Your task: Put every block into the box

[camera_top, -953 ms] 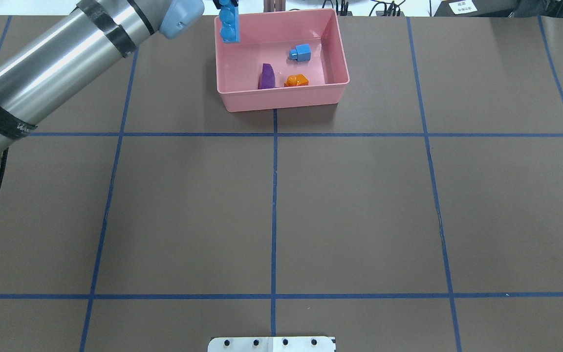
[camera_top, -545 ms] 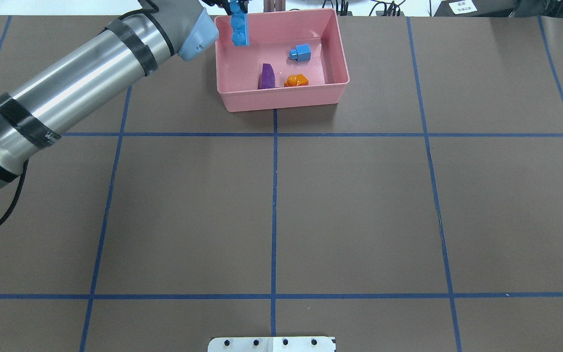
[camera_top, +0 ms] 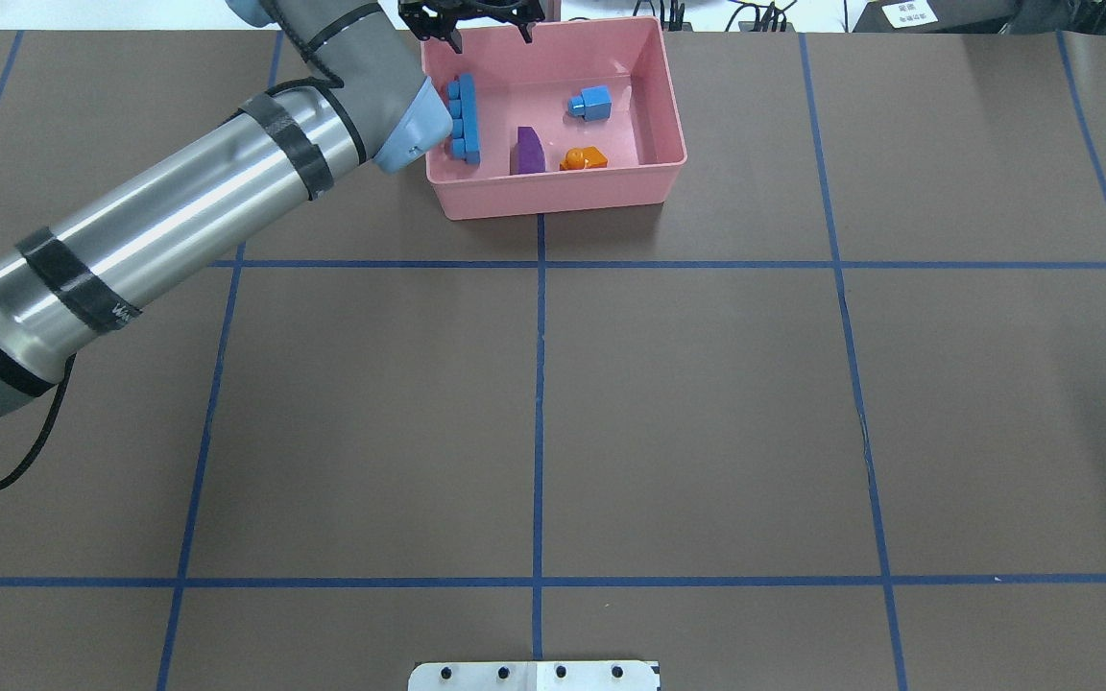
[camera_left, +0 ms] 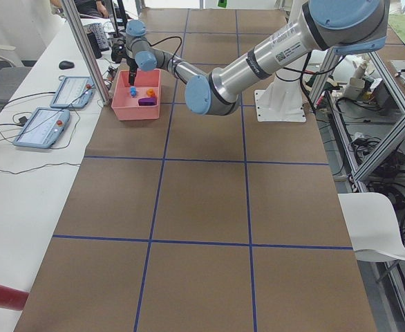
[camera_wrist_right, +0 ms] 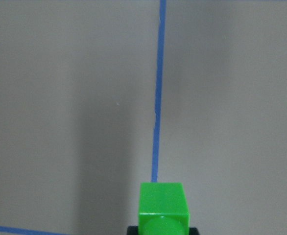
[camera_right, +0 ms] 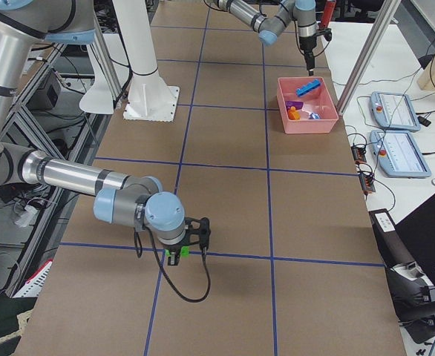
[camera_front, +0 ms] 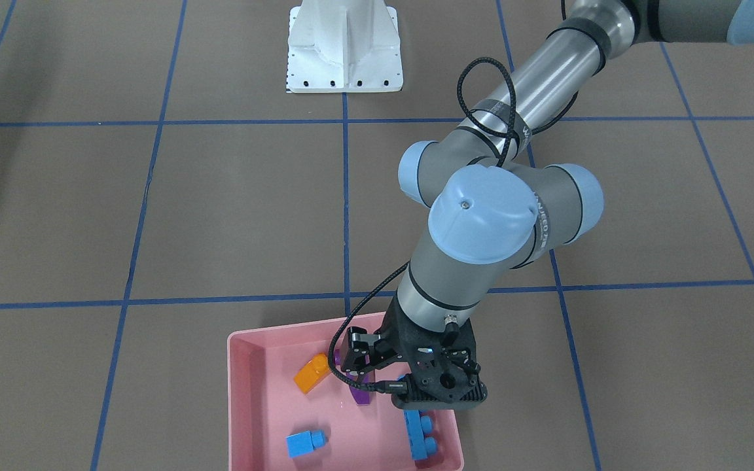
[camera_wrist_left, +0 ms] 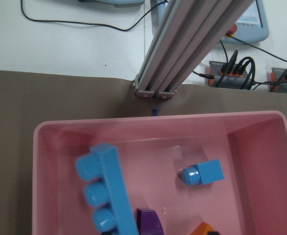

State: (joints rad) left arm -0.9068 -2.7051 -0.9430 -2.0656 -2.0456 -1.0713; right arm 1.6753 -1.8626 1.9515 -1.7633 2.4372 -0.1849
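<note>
The pink box stands at the table's far edge. In it lie the long blue block along its left wall, the purple block, the orange block and the small blue block. My left gripper hangs open and empty over the box's far left corner. The left wrist view shows the long blue block free on the box floor. My right gripper is far away near the table's other end, shut on the green block high above the table.
An aluminium post stands just behind the box, with cables and control tablets on the white bench beyond. The white robot base sits at the table's near edge. Blue tape lines grid the brown table.
My left gripper moved right over the box and opened. The long blue block left it and now lies in the box by the left wall.
</note>
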